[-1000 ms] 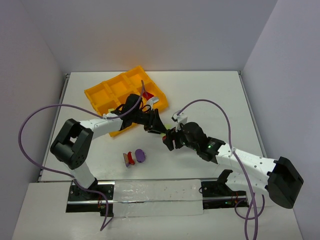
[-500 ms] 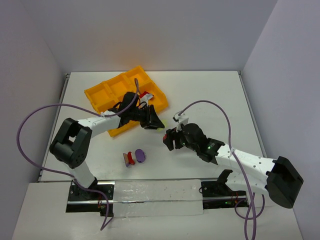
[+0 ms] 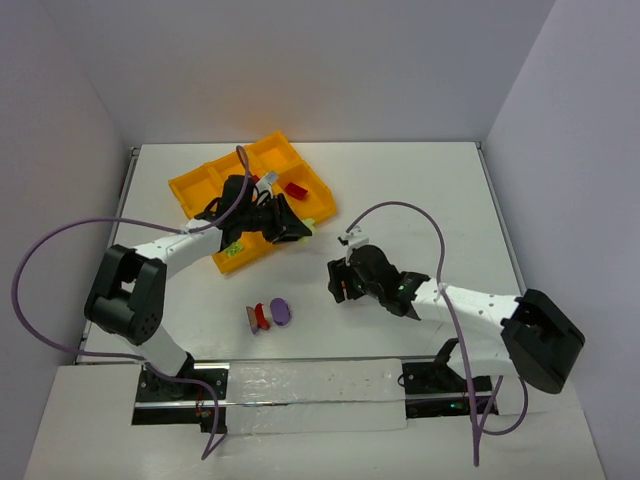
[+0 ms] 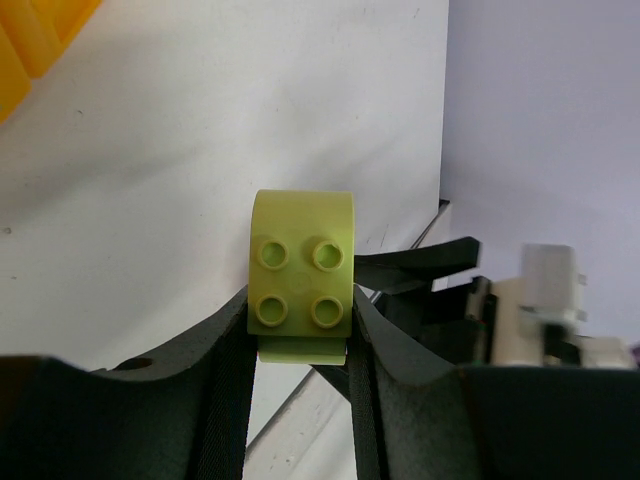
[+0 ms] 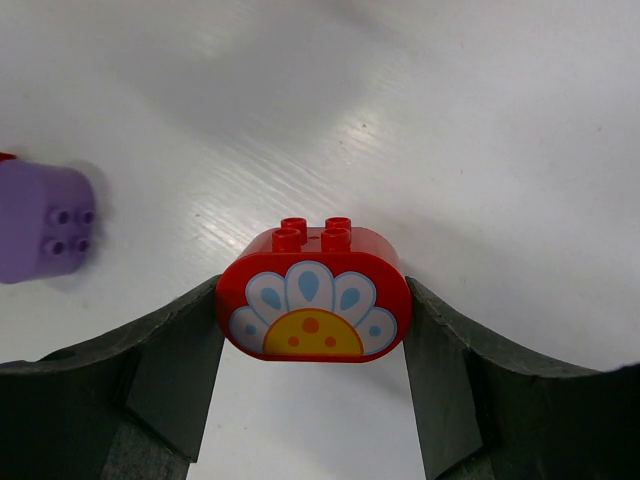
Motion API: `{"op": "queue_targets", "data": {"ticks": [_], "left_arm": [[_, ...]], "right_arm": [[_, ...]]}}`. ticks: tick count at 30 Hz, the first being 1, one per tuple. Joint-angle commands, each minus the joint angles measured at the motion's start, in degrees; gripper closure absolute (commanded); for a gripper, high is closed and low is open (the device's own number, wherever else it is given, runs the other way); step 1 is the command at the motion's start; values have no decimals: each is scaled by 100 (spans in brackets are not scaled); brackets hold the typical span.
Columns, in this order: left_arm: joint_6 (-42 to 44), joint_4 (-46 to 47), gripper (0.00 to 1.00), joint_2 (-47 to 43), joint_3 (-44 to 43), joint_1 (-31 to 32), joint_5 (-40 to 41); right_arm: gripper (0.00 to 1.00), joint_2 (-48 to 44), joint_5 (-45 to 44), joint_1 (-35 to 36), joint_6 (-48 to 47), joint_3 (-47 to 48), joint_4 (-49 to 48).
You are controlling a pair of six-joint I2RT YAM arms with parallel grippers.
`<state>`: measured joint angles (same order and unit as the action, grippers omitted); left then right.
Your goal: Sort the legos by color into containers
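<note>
Orange-yellow plastic six-cell tray (image 3: 177,187) sits far-left on the white counter (image 3: 420,190). One small red plastic brick (image 3: 297,188) lies in its far-right cell. A yellow-green bit (image 3: 232,249), prob. a brick, lies in a near cell.

Left tool (image 3: 293,228) is narrow, clamped on a yellow-green studded plastic brick (image 4: 300,280) w/ studs facing the wrist cam. From above it hangs at the tray's near-right edge. Wrist view shows bare counter under the brick and only a tray corner at upper left, so prob. not over a cell yet.

Step in hand – drop this brick w/ the green one. Do it well:
- Swing left/back until the brick is inside the green cell's walls, not on a divider.
- Keep out of the red cell.
- Go low before letting go so it doesn't bounce out.
- Mind the purple cable near the tray.

Loose small red-and-purple plastic brick cluster (image 3: 268,314) lies on the counter btw. the arms, near edge, unsorted.

Right tool (image 3: 338,283) is about three-quarters open, gripping a red rounded plastic brick w/ flower print (image 5: 312,295) just above the counter, right of the cluster. Its goal is prob. the red cell – best wait till the left arm is out of the way, as both paths cross at the tray's right side.
</note>
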<state>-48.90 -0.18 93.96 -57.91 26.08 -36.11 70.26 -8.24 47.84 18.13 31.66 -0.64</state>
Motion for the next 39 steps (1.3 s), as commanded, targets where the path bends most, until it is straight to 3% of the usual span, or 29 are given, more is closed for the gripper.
{"op": "queue_targets", "data": {"ticks": [1,3,5,10,21,27,31,34,39], "left_arm": [[30,94,100,-396,69,-150,-19],[73,66,100,-444,87,-185,-65],[141,23,100,-504,77,-218,-98],[359,-544,100,-629,-82,-258,59],[576,-759,100,-1023,-43,-288,-98],[751,-344,100,-1178,183,-288,-595],[780,-38,100,-1175,248,-288,-1232],[864,179,100,-1265,263,-288,-1369],[824,410,100,-1300,379,-288,-1564]], "right_arm": [[58,420,-119,-102,235,377,160],[50,651,-90,-114,293,500,180],[32,893,-71,-126,351,651,234],[20,765,-28,-134,425,873,300],[21,-322,637,-555,592,1394,294],[34,-621,1816,-1185,1134,1247,-424],[37,-471,2838,-1609,1540,1173,-1078],[35,-404,3055,-1734,1746,1099,-1544],[22,-102,3353,-1805,2023,1180,-2040]]}}
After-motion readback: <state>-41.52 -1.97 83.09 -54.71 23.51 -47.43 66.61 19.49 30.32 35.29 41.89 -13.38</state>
